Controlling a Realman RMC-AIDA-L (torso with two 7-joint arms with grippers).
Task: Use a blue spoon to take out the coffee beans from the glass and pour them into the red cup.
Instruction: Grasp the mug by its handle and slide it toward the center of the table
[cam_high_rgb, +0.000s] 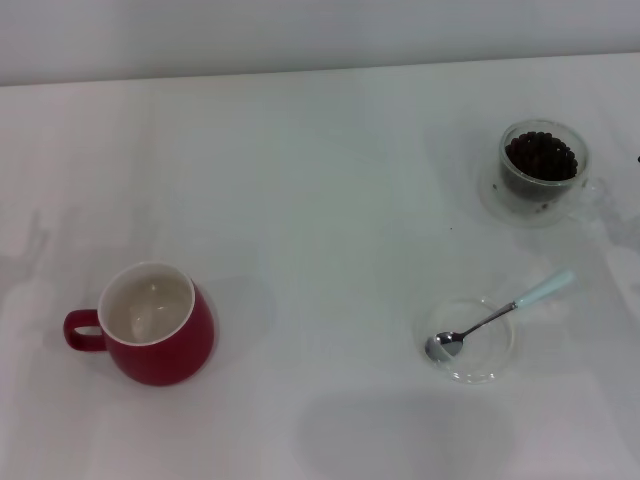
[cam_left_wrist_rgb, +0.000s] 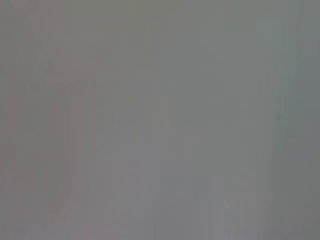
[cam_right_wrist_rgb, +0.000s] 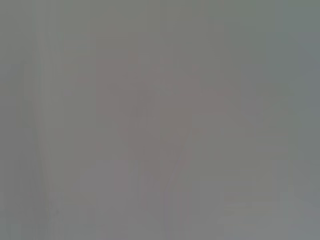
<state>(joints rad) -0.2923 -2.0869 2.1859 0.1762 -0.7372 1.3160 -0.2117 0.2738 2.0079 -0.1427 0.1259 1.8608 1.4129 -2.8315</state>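
In the head view the red cup (cam_high_rgb: 150, 325) stands upright at the near left of the white table, its handle pointing left and its cream inside bare. The blue spoon (cam_high_rgb: 497, 317) lies on the right, its metal bowl resting in a flat clear glass dish (cam_high_rgb: 470, 345) and its pale blue handle pointing up and right. Farther back on the right stands the glass (cam_high_rgb: 541, 170) on its clear saucer, filled with dark coffee beans (cam_high_rgb: 541, 155). Neither gripper shows in the head view. Both wrist views show only a plain grey surface.
The white table (cam_high_rgb: 320, 200) runs back to a pale wall along the top of the head view. A tiny dark edge shows at the right border near the glass. Open table surface lies between the red cup and the dish.
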